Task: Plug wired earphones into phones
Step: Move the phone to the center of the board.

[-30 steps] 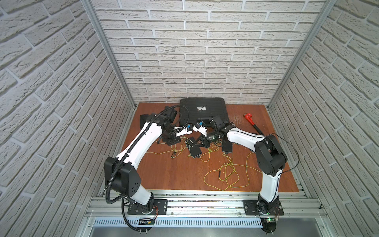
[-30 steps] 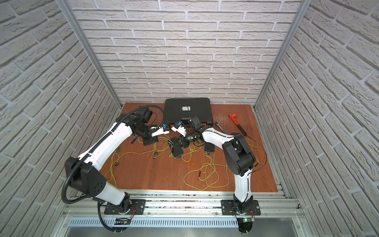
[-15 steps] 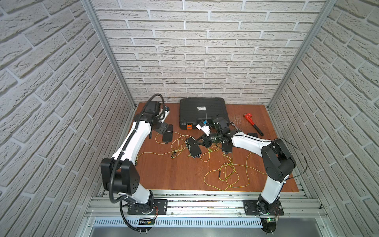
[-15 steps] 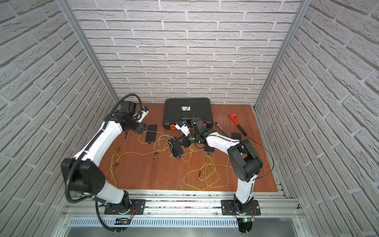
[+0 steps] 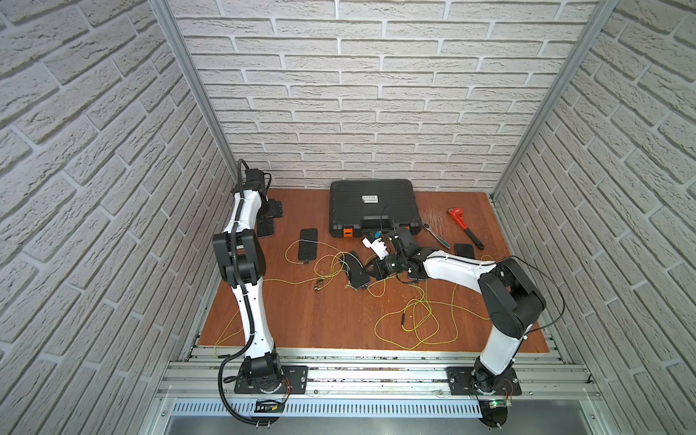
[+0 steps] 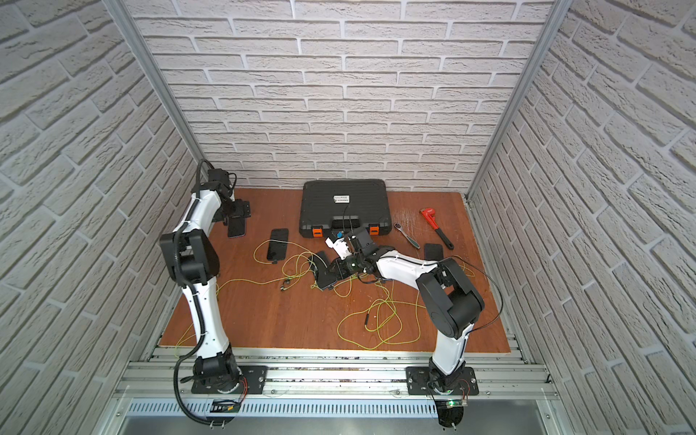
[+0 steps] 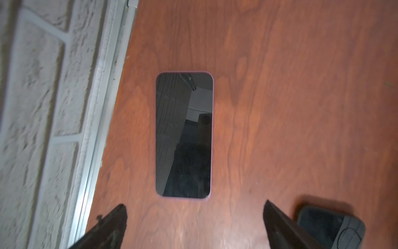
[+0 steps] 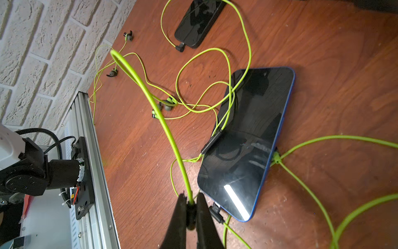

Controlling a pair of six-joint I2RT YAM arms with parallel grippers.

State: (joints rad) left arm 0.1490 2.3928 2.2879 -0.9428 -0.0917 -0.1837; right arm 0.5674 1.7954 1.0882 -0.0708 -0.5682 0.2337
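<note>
Yellow-green earphone cord (image 8: 164, 127) is sitting pinched in the right gripper (image 8: 190, 197) beside a blue-edged black phone (image 8: 247, 140); the left gripper (image 7: 194, 204) is hanging wide open by a pink-edged black phone (image 7: 184, 135) near the brick wall (image 7: 32, 107).

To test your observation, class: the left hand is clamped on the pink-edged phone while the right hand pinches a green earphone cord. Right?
No. The left wrist view shows the left hand open, the pink-edged phone lying free on the table. The right hand does pinch a green earphone cord.
</note>
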